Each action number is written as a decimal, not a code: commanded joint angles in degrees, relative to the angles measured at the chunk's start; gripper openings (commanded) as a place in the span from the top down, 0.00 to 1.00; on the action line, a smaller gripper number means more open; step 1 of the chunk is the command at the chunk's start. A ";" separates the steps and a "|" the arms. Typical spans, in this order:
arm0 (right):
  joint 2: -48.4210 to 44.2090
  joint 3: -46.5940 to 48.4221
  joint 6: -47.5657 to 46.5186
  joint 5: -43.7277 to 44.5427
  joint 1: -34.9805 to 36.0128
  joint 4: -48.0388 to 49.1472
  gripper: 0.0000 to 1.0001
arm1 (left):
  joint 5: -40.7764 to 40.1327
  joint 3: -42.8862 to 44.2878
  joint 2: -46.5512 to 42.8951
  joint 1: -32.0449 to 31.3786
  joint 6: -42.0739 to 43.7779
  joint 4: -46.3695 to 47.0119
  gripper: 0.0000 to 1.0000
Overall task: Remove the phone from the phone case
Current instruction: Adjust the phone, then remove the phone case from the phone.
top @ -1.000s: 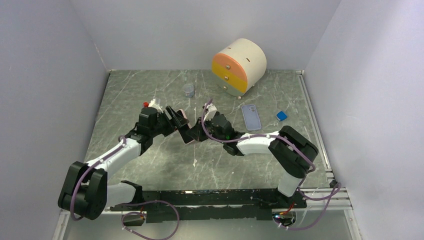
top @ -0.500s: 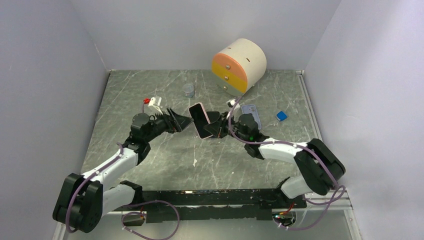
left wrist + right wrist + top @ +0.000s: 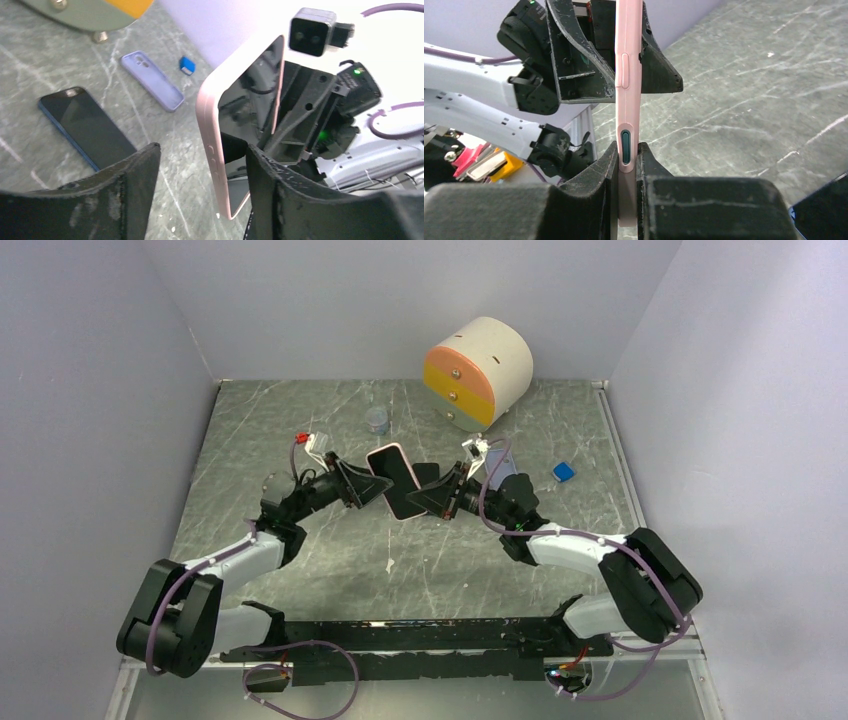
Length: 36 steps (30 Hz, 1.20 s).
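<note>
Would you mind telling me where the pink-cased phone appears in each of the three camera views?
Top external: the pink-cased phone is at centre, raised between the two arms.
Left wrist: the phone stands right of centre, with its pink edge facing the camera.
Right wrist: the phone is at centre, edge-on, running up from the bottom.
Shared landmark: the grey marbled table shows in all three.

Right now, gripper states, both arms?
Left gripper: open, jaws straddling the far end of the pink-cased phone.
Right gripper: shut on the pink-cased phone.
</note>
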 commanded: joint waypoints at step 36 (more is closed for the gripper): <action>1.60 -0.49 -1.93 0.56 2.91 11.76 0.30 | -15.12 0.46 -2.90 -1.26 -22.77 15.38 0.98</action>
